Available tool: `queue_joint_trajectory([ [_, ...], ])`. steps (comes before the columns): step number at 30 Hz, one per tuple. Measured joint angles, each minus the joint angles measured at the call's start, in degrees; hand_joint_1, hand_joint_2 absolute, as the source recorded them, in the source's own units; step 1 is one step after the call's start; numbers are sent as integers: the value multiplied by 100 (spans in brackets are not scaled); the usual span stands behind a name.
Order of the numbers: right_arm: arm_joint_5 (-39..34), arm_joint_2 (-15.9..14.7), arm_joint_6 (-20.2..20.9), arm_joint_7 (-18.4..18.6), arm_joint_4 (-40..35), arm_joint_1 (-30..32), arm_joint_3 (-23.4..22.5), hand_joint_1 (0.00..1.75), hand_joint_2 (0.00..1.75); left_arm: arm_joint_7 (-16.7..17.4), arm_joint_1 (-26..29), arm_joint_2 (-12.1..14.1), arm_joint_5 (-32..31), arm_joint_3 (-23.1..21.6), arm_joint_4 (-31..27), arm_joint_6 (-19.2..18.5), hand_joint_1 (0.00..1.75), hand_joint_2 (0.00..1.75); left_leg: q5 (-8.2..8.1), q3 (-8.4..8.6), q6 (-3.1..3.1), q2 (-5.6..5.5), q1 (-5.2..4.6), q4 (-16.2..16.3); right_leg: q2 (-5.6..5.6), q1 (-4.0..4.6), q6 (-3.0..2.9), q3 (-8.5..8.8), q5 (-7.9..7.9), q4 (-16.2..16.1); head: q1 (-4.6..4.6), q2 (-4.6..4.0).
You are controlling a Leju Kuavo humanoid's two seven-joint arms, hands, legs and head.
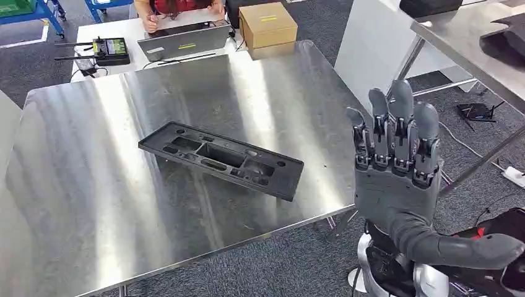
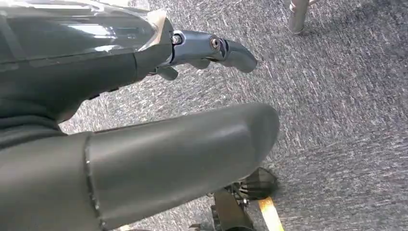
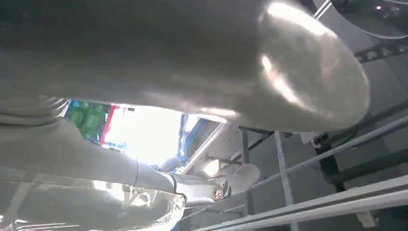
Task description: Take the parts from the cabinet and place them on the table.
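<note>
One black plastic part (image 1: 221, 160), a long flat moulding with rectangular recesses and small holes, is lying on the steel table (image 1: 93, 185), near the middle of the tabletop and angled so that its left end is pointing toward the far side and its right end toward the near edge. Nothing is touching it. The right hand (image 1: 396, 167) is standing raised just beyond the table's right edge, palm facing the camera in the head view, fingers (image 1: 401, 117) extended upward and slightly apart, thumb (image 1: 470, 247) jutting out to the side; it is holding nothing and is well apart from the part. In the right wrist view the thick grey thumb (image 3: 269, 72) is crossing the upper part of the picture, a lighter finger (image 3: 211, 187) is extending straight beneath it, and metal frame bars (image 3: 337, 202) are showing beyond. The left hand (image 2: 144, 125) is hanging over grey carpet (image 2: 346, 96) in the left wrist view, its thumb (image 2: 183, 154) and one dark finger (image 2: 216, 48) stretched out with nothing between them. Behind the steel table, a white table (image 1: 117, 31) is carrying an open laptop (image 1: 186, 38), a cardboard box (image 1: 267, 28) and a handheld controller (image 1: 110, 49) with antennas. A person (image 1: 179, 7) is sitting at the laptop. To the right, a second steel surface (image 1: 470, 43) is standing on slanted legs, with a small black router (image 1: 475, 111) and a white power strip (image 1: 514, 176) lying on the carpet beneath.
</note>
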Motion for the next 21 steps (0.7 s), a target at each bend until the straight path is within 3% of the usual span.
queue_joint_trajectory([
  [1,0,-2,-2,0,-18,-1,-4,0,0,0,-7,2,0,9,0,0,0,0,7,-13,-55,-9,-14,27,-6,-40,31,262,93,-505,0,0],
  [2,0,-2,-2,0,-18,9,-4,0,0,2,-4,7,0,17,0,0,0,0,19,-35,-106,-23,-13,28,24,36,-29,266,199,-391,0,0],
  [5,33,15,-11,2,-66,27,-13,0,0,7,-9,9,0,22,0,2,0,0,92,-36,-235,-25,-1,17,56,56,-201,135,204,-404,-6,0],
  [6,61,24,-11,2,-68,29,-13,0,0,7,-4,15,0,24,2,7,0,0,121,-65,-273,-32,14,17,46,9,-284,84,260,-436,-6,0],
  [7,103,46,-11,2,-72,29,-13,0,0,7,-1,15,0,37,2,20,0,0,-55,-141,-294,-18,31,108,35,1,-355,83,312,-434,-13,0],
  [8,144,77,-11,2,-79,41,-15,0,0,7,4,9,0,46,2,20,0,0,-410,-233,-316,4,39,386,31,6,-426,30,362,-430,-20,0],
  [10,216,103,-11,2,-79,43,-20,0,0,4,-1,11,0,65,2,26,0,0,-1003,-484,-361,8,47,1257,18,34,-457,-72,443,-420,-22,0],
  [11,242,111,-15,2,-79,50,-20,0,0,4,1,15,0,68,2,28,0,0,-1160,-570,-372,8,47,1660,6,59,-465,-124,482,-417,-22,0],
  [12,267,120,-26,2,-79,63,-22,0,0,4,3,15,0,70,2,28,0,0,-1162,-540,-368,7,47,1782,-1,76,-462,-164,508,-415,-22,0],
  [13,280,131,-31,2,-79,70,-28,0,0,4,3,15,0,72,2,28,0,0,-1058,-375,-347,8,47,1643,-3,89,-456,-202,540,-414,-24,0],
  [14,289,136,-31,2,-79,70,-33,0,0,4,2,15,0,72,2,28,0,0,-893,-105,-315,8,46,1290,-4,101,-451,-229,569,-413,-22,0],
  [16,295,149,-31,2,-79,69,-39,0,0,4,-6,24,0,72,2,28,0,0,-634,656,-198,2,23,220,-3,115,-427,-246,609,-413,-24,0],
  [17,293,160,-31,2,-81,70,-44,0,0,4,-17,37,0,72,0,28,0,0,-718,834,-164,6,-8,-68,-4,153,-389,-268,634,-408,-22,0],
  [19,293,166,-31,9,-81,65,-44,0,0,0,-8,33,0,72,0,31,0,0,-650,785,-155,4,-64,-69,-24,128,-301,-275,693,-413,-20,0],
  [21,297,181,-42,9,-81,65,-50,0,0,2,-4,39,2,79,2,31,0,0,-558,754,-72,9,-95,-120,-23,118,-195,-283,766,-438,-20,0],
])
